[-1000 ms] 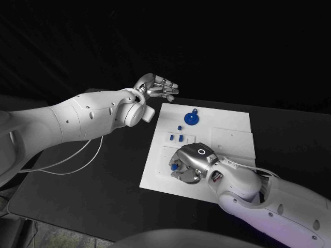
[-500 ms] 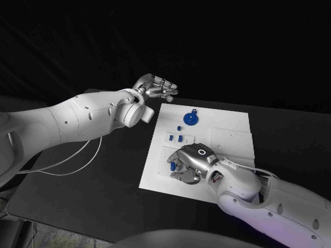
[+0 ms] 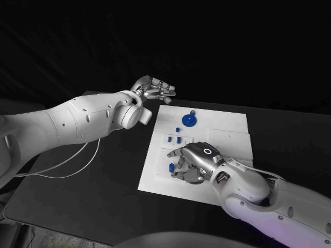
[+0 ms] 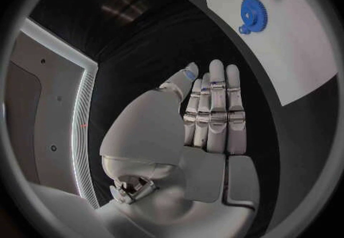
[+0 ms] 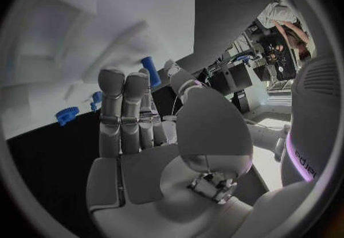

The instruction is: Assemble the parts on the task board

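White rectangular task board (image 3: pixel 229 124) mid-table, carrying one round blue toothed gear (image 3: pixel 189 120) and three small blue pegs (image 3: pixel 177 138). Right hand (image 3: pixel 194 163) over the board, next to one blue cylindrical part (image 5: pixel 151 71) — left hand (image 3: pixel 154 89) beside the board's far corner, fingers straight, holding nothing.

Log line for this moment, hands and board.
left hand: raised off board, holds nothing | right hand: over task board, at small blue part | blue gear: untouched

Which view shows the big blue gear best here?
The left wrist view: the blue gear lies unobstructed on the task board, teeth visible. In the head view it is smaller; in the right wrist view it is a small part at the edge.
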You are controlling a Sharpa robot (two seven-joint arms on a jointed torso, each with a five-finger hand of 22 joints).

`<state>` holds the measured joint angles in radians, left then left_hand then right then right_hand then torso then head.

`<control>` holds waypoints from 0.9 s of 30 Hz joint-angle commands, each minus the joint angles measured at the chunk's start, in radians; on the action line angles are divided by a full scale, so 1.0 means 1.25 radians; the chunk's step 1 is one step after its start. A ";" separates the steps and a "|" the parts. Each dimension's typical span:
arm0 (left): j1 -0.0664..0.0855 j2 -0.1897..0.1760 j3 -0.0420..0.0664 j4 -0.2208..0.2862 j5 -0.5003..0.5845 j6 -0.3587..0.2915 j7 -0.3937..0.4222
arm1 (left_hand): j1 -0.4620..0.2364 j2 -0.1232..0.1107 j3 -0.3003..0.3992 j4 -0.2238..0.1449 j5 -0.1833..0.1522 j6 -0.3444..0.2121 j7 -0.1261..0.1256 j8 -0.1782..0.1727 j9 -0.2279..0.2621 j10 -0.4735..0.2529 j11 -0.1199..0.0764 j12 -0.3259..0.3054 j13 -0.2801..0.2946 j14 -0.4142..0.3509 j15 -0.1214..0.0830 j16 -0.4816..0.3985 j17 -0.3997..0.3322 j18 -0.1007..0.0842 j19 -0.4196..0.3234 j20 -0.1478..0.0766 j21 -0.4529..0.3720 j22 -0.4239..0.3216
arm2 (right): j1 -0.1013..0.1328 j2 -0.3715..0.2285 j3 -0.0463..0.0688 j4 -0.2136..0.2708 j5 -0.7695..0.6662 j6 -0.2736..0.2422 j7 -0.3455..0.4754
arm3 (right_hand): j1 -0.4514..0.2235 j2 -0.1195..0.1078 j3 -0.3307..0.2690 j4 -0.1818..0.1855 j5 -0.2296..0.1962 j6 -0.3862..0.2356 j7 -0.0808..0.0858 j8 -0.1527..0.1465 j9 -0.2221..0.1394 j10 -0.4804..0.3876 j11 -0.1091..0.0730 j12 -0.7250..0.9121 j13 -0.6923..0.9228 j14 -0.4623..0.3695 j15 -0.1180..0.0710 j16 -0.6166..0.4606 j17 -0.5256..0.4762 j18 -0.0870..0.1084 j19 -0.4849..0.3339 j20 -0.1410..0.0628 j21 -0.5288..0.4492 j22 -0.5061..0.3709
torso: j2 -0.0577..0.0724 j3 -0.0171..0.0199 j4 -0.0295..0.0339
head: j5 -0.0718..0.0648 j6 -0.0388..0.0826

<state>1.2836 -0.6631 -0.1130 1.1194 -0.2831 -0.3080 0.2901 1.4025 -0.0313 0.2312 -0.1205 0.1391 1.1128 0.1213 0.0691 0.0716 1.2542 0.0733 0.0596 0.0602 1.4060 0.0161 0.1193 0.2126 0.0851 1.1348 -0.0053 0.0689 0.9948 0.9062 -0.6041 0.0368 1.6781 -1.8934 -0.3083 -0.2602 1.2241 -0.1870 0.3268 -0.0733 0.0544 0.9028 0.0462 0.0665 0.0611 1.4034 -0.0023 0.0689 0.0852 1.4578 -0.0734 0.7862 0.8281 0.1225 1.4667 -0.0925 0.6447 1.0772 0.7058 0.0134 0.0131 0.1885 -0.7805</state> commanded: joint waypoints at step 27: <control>-0.010 -0.021 0.000 -0.001 0.036 0.010 0.046 | -0.017 -0.005 -0.034 0.025 0.014 -0.001 -0.005 -0.004 -0.001 0.011 -0.005 0.000 -0.001 0.006 0.000 0.001 0.003 -0.016 0.012 0.004 -0.004 -0.058 | 0.037 -0.279 0.153 0.026 0.636 0.143 -0.085 | -0.057 0.084 -0.146 0.084 0.191 0.226 -0.018 0.000 0.345 -0.031 -0.040 0.855 0.942 -0.006 -0.030 0.132 0.096 -0.030 0.042 -0.032 0.134 0.083 | -0.019 0.0091 -0.0183 | -0.075 0.022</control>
<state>1.2721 -0.6869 -0.1138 1.1120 -0.2600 -0.3076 0.3084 1.3887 -0.0374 0.1982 -0.0931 0.1539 1.1128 0.1214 0.0691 0.0716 1.2632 0.0677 0.0596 0.0602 1.4060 0.0161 0.1193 0.2157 0.0850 1.1403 0.0002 0.0689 0.9358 0.9522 -0.9437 0.2270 1.7139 -1.2001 -0.2343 -0.2521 1.1573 -0.0887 0.1400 0.0252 0.2908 1.1935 0.0257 0.0717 0.4596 1.3572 -0.0553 1.1339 1.2518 1.4542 -0.1091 0.9450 0.9436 0.0922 1.4667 -0.1288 0.8077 1.1782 0.6863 0.0208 -0.0058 0.1003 -0.7516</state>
